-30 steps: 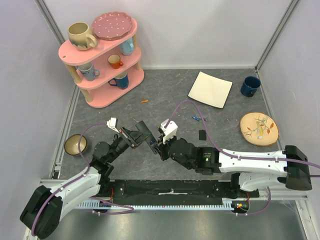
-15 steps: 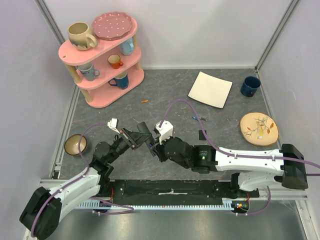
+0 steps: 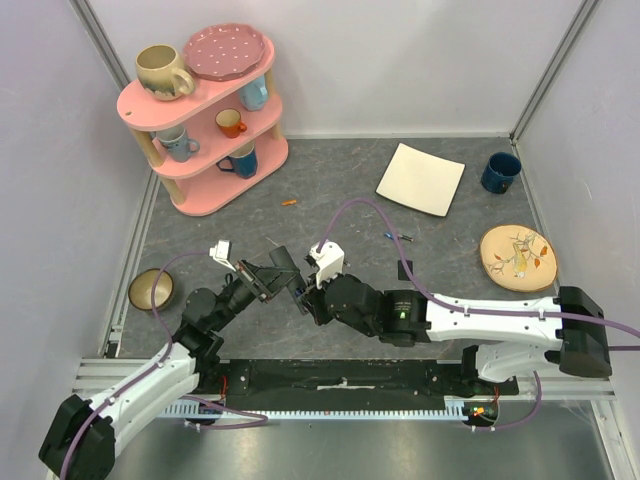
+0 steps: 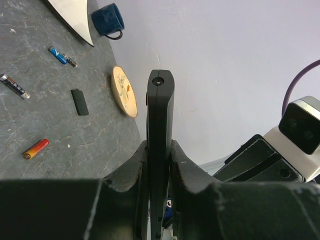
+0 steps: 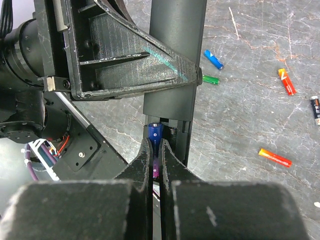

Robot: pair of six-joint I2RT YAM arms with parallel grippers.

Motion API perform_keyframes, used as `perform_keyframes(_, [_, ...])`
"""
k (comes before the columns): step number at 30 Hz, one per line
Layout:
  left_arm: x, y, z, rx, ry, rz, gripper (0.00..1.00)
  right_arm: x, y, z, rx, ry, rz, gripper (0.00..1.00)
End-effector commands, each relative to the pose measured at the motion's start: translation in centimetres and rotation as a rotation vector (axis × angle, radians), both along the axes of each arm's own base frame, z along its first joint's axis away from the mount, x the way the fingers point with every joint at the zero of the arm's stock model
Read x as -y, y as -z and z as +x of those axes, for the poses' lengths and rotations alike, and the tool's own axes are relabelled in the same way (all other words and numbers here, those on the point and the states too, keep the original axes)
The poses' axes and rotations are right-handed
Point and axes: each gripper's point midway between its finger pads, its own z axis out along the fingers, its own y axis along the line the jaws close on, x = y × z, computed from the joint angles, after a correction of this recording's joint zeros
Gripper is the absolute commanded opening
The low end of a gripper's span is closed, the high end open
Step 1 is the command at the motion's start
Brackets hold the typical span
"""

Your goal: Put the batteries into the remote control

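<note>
My left gripper [image 4: 160, 150] is shut on the remote control [image 4: 160, 115], a black bar seen edge-on and lifted off the table. In the right wrist view the remote control [image 5: 177, 45] shows its open battery recess [image 5: 181, 134]. My right gripper [image 5: 156, 150] is shut on a blue and purple battery [image 5: 154, 134], whose tip sits in the left slot of the recess beside a spring. Both grippers meet mid-table, left gripper [image 3: 283, 280] against right gripper [image 3: 310, 298]. Loose batteries lie on the table: blue [image 5: 213, 59], green [image 5: 210, 79], red-orange [image 5: 286, 81], orange [image 5: 275, 157].
The black battery cover [image 3: 405, 269] lies on the mat just behind the right arm. A white square plate [image 3: 421, 178], blue mug [image 3: 499, 172] and patterned plate [image 3: 517, 257] sit at the right. A pink shelf [image 3: 205, 120] with mugs stands back left, a bowl [image 3: 150, 290] at left.
The right gripper has moved left and closed in on the remote held by the left gripper. The left arm has shifted slightly toward the near left.
</note>
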Motion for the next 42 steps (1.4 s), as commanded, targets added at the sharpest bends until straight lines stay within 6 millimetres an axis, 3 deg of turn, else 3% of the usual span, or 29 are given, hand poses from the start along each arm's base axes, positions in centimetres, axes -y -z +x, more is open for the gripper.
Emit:
perform_keyframes(1, [-1.3, 2.7, 0.0, -0.01, -0.064, 0.004, 0.02, -0.2, 1.6, -1.0, -0.052, -0.022, -0.058, 0.0])
perform_keyframes(32, [-1.7, 0.4, 0.5, 0.044, -0.104, -0.038, 0.02, 0.2, 6.1, -2.0, -0.136, -0.042, -0.176, 0.0])
perform_keyframes(42, [-1.6, 1.2, 0.3, 0.027, -0.09, -0.024, 0.02, 0.3, 5.3, -1.3, -0.119, -0.002, -0.178, 0.04])
